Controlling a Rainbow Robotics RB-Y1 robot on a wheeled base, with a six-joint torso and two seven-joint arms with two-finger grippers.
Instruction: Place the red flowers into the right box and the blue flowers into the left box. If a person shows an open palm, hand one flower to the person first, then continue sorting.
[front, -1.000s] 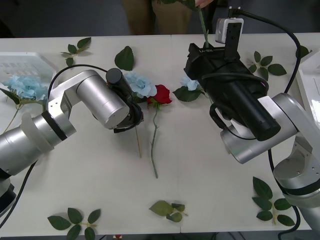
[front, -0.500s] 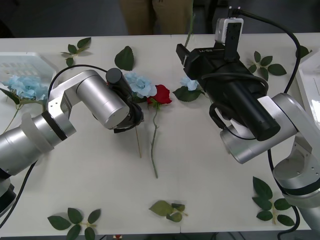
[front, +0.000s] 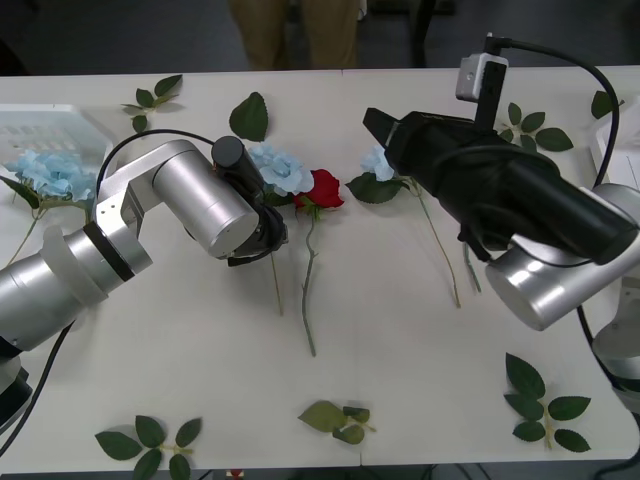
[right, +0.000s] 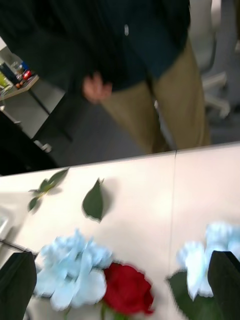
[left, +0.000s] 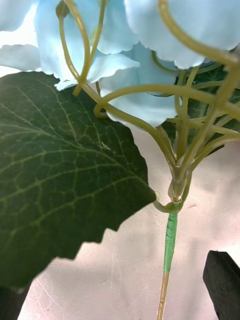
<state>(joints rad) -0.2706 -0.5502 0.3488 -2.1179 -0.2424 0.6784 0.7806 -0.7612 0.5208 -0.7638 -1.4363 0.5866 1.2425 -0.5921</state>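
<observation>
While your left gripper (front: 262, 215) hangs low over the table's (front: 400, 340) centre, its black fingers (left: 222, 277) are spread wide either side of a blue flower's (front: 280, 168) stem, not gripping. That flower lies head toward 12 o'clock, stem running to 6. Touching it at 3 o'clock, a red rose (front: 322, 188) lies the same way. Your right gripper (front: 375, 125) is open and empty above another blue flower (front: 378, 165), whose stem trails toward 5 o'clock
</observation>
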